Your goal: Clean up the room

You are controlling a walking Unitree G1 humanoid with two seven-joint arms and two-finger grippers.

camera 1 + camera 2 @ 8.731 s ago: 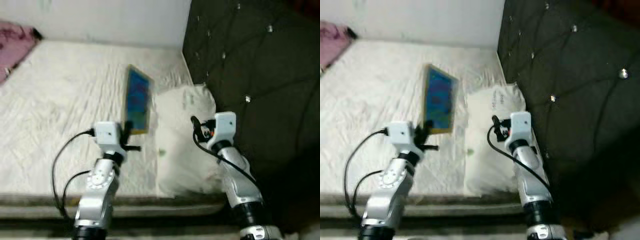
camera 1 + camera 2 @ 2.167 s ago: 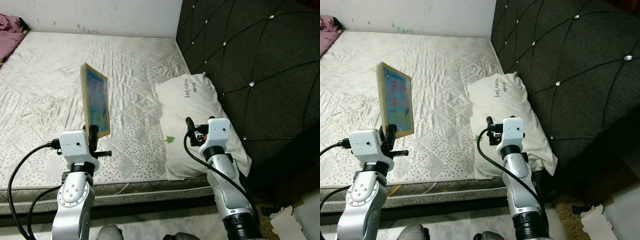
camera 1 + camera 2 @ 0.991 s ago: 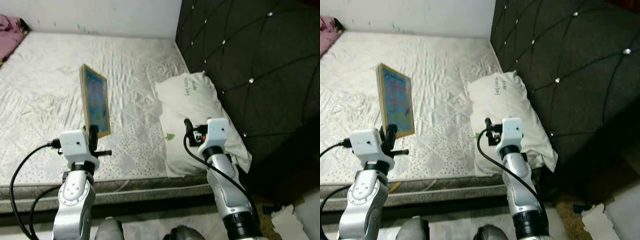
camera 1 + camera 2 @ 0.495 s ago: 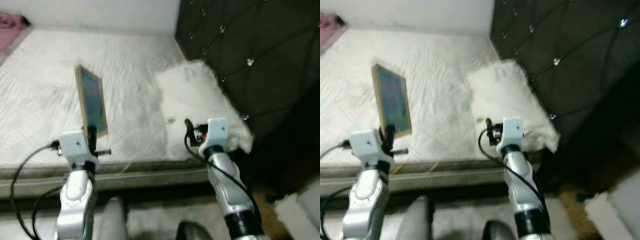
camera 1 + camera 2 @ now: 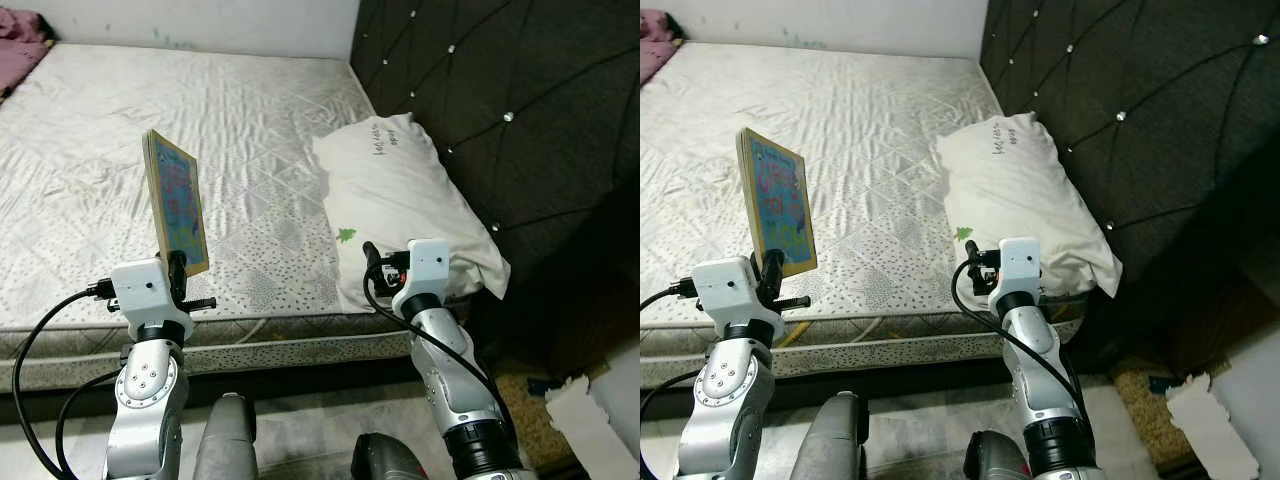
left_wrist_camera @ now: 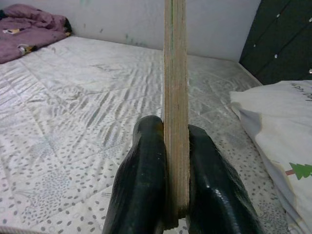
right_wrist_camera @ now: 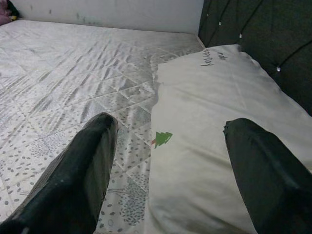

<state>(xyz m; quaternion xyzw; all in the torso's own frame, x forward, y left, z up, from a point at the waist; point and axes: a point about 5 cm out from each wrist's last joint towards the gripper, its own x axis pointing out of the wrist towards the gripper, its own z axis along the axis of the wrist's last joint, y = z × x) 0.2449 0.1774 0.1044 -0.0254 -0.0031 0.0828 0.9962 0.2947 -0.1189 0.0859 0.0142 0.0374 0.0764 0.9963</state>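
Silver-cased, our left arm rises from the lower left of the left eye view with its forearm near vertical, and the left gripper (image 5: 178, 266) is clenched on the bottom edge of a thin wooden-backed board with a blue and multicoloured printed face (image 5: 177, 201). The board stands upright above the gripper, its printed face turned toward the right of the frame and its plain edge toward us. In the left wrist view the two black fingers (image 6: 142, 180) press flat against both sides of the pale plywood edge (image 6: 175, 112).

Our right arm rises from the lower centre of the right eye view, bent slightly toward the left of the frame, with the right gripper (image 5: 973, 272) at the near edge of the bed. Its fingers (image 7: 83, 170) are spread wide apart and hold nothing; between them lies a white rectangular pillow (image 7: 214, 146).

The pillow carries a small green tree motif (image 7: 162, 139) near its lower corner and dark handwritten-style lettering (image 7: 214, 54) near its upper corner; we cannot read the lettering.

The pillow rests on a white quilted mattress (image 5: 90, 160), against a dark tufted headboard with shiny studs (image 5: 500, 90) at the upper right. A purple bundle of cloth (image 6: 29, 29) lies at the far corner of the mattress.
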